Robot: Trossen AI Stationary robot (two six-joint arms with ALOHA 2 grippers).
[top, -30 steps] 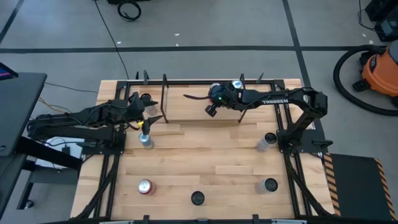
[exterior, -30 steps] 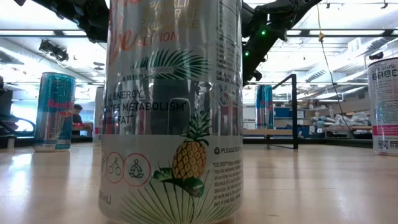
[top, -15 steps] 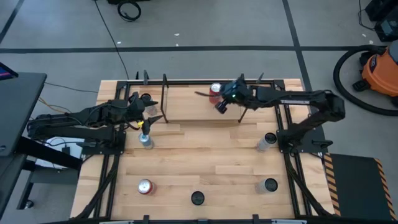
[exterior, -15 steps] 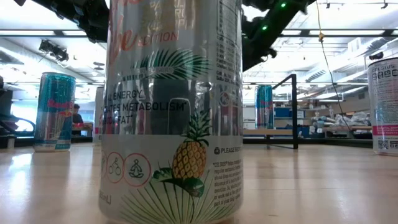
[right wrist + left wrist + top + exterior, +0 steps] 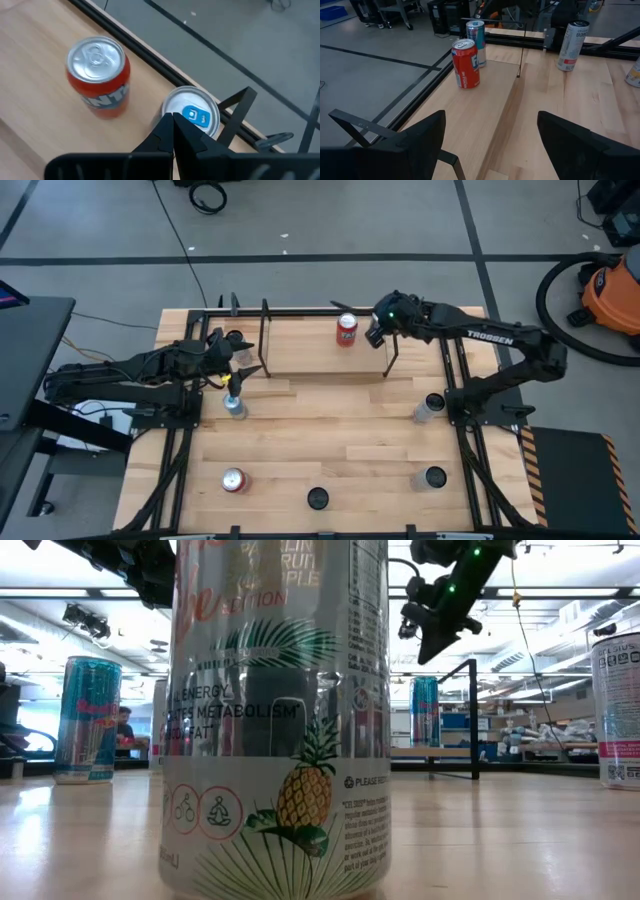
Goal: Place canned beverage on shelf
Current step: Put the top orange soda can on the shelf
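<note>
A red can [image 5: 346,329] stands upright on its base on the shelf's wood board [image 5: 310,350], near the far edge, inside the black rods [image 5: 265,330]. It also shows in the right wrist view [image 5: 100,75] and the left wrist view [image 5: 465,64]. My right gripper [image 5: 172,116] is shut and empty. It hangs above the shelf's right end [image 5: 374,332], just right of the red can and over a silver can with a blue tab [image 5: 192,112]. My left gripper [image 5: 490,145] is open and empty at the shelf's left end [image 5: 243,367].
Loose cans stand on the table: two by my left gripper [image 5: 233,406], one red-topped at near left [image 5: 233,480], one at near middle [image 5: 318,498], two at right [image 5: 432,404] [image 5: 434,477]. A pineapple-print can [image 5: 275,710] fills the low view.
My right gripper has gone toward the table's right and far edges and risen, away from the middle of the shelf. The red can, hidden under the arm a second ago, now shows standing on the shelf board.
</note>
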